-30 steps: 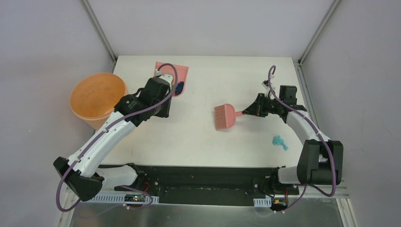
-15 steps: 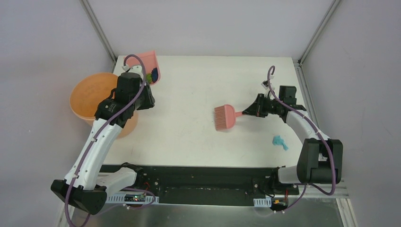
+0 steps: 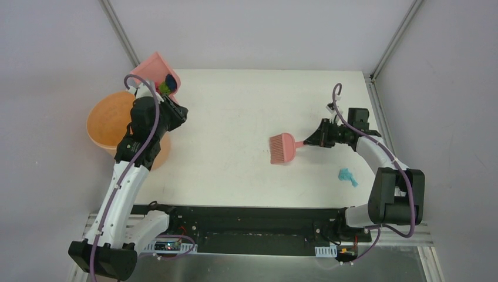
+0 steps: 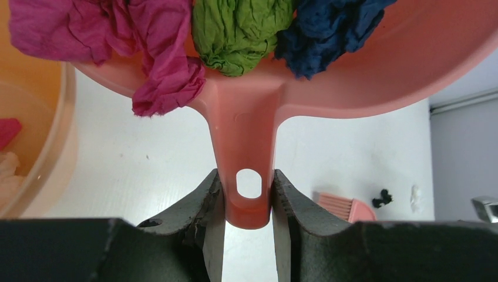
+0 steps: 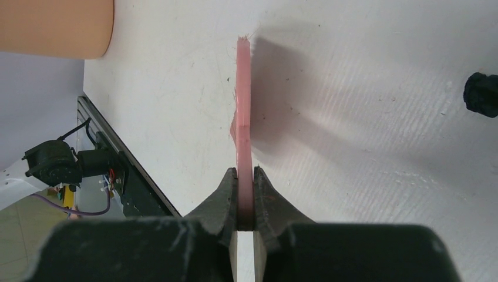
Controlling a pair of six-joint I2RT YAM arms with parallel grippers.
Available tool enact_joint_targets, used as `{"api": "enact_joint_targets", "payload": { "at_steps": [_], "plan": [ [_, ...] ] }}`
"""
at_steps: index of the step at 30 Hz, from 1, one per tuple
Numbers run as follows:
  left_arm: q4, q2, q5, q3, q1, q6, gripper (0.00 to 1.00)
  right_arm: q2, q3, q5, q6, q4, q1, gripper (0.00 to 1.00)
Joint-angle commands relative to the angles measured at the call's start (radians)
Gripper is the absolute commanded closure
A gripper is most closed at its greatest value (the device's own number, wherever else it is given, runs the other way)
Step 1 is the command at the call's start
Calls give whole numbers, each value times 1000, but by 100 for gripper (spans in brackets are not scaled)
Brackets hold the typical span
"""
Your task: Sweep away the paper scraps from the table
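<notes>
Paper scraps (image 4: 241, 32), one magenta, one olive-green and one dark blue, are lying bunched together in the pink dustpan (image 4: 376, 64). The dustpan is hanging raised and tilted at the far left corner of the tabletop (image 3: 246, 100), next to the orange bucket (image 3: 111, 120). The left claw (image 4: 246, 202) is clamping the dustpan's handle at its hanging hole, its fingers partly parted around it. The right claw (image 5: 245, 200) is pinching the thin handle of the pink hand brush (image 3: 282, 147), its fingers nearly together. The bristles are pointing toward the left side; whether they are touching the tabletop cannot be told. A teal scrap (image 3: 347, 176) is lying on the tabletop near the right arm, well apart from the brush. A black scrap (image 5: 483, 94) is lying on the tabletop, apart from the brush head.
</notes>
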Motion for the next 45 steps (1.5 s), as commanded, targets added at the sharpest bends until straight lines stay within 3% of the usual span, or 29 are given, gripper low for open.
{"api": "enact_joint_targets", "payload": {
  "at_steps": [1, 9, 16, 21, 28, 33, 36, 39, 45],
  "plan": [
    [219, -112, -44, -66, 19, -85, 100, 11, 46, -12, -40, 2, -18, 100],
    [236, -163, -141, -125, 19, -186, 100, 27, 46, -5, -48, -5, -31, 100],
    [474, -234, -209, -272, 32, -363, 100, 44, 47, -10, -50, -5, -36, 100],
    [535, -253, -206, -327, 53, -550, 100, 60, 53, -18, -56, -13, -35, 100],
    [878, -265, -175, -476, 63, -842, 100, 77, 55, -29, -58, -18, -36, 100],
    [1025, -208, -161, -545, 71, -1052, 100, 84, 59, -36, -63, -26, -35, 100],
    [1208, -136, -135, -588, 75, -1166, 100, 88, 62, -41, -63, -28, -36, 100],
    [1341, -68, -112, -601, 83, -1188, 100, 92, 63, -43, -66, -31, -36, 100],
    [1408, -69, -112, -592, 87, -1135, 100, 85, 65, -40, -68, -37, -36, 100]
  ]
}}
